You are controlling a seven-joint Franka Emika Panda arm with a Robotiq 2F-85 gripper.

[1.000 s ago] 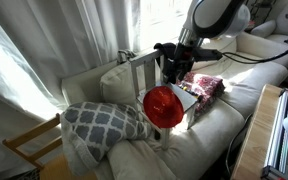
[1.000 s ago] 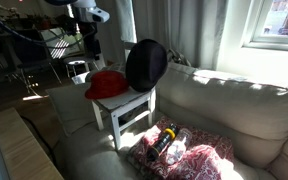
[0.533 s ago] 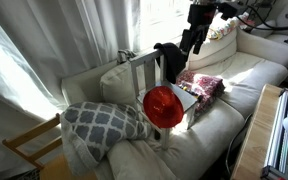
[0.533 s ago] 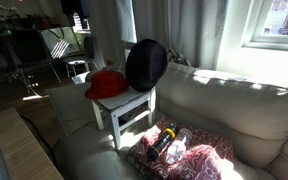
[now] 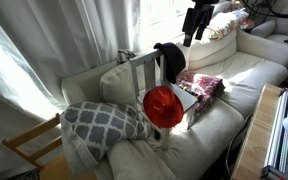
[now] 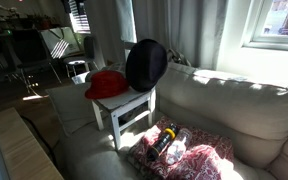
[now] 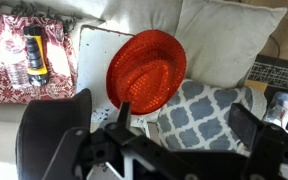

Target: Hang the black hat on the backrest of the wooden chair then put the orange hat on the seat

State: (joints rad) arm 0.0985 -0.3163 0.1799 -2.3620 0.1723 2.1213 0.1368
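Note:
The black hat hangs over one end of the backrest of the pale wooden chair, and it also shows in the other exterior view. The orange hat lies on the seat and overhangs its edge; it shows in both exterior views and in the wrist view. My gripper is high above the chair, open and empty, well apart from both hats. In the wrist view its fingers frame the patterned cushion below.
A pink patterned cloth bundle with a bottle lies on the sofa beside the chair. A grey-and-white patterned cushion sits on the chair's other side. A yellowish wood chair frame stands by the curtain. A wooden table edge runs along the sofa front.
My gripper has risen up and away from the black hat and the chair. Both hats stay where they were.

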